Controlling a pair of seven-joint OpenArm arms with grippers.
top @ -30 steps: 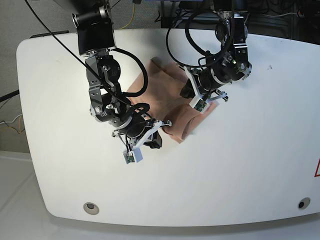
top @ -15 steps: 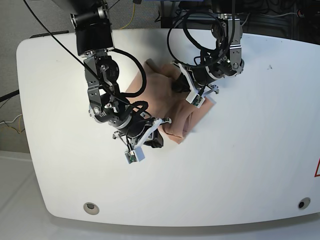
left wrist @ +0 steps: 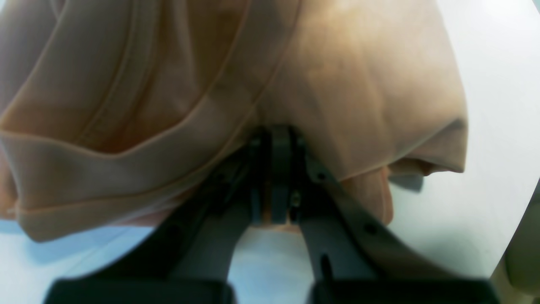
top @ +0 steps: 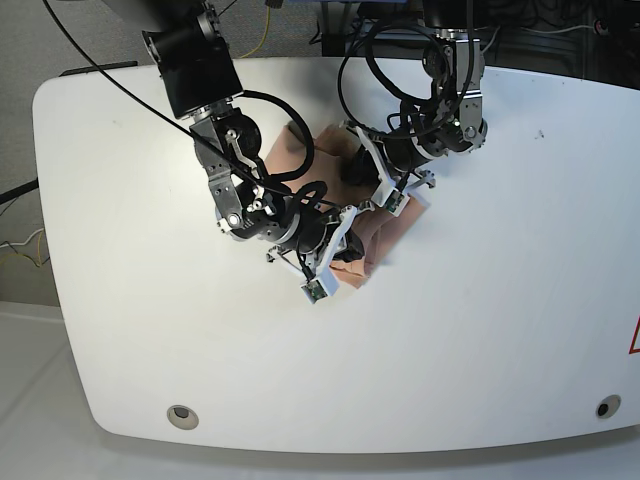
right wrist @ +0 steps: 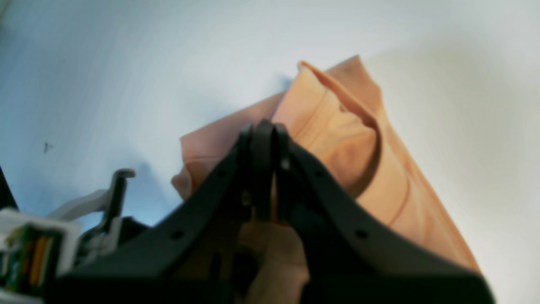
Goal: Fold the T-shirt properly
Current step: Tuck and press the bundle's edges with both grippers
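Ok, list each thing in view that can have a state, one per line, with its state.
T-shirt: bunched and partly folded on the table, gripped by both arms.
left gripper: shut on the T-shirt's fabric, cloth draped over its tips.
right gripper: shut, pinching a fold of the T-shirt.
table: white, T-shirt lying on it.

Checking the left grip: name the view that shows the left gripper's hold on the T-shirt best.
Left wrist: the left gripper is shut on a fold of the T-shirt. Base shows that arm over the cloth, grip hidden. Right wrist shows only the right gripper's hold.
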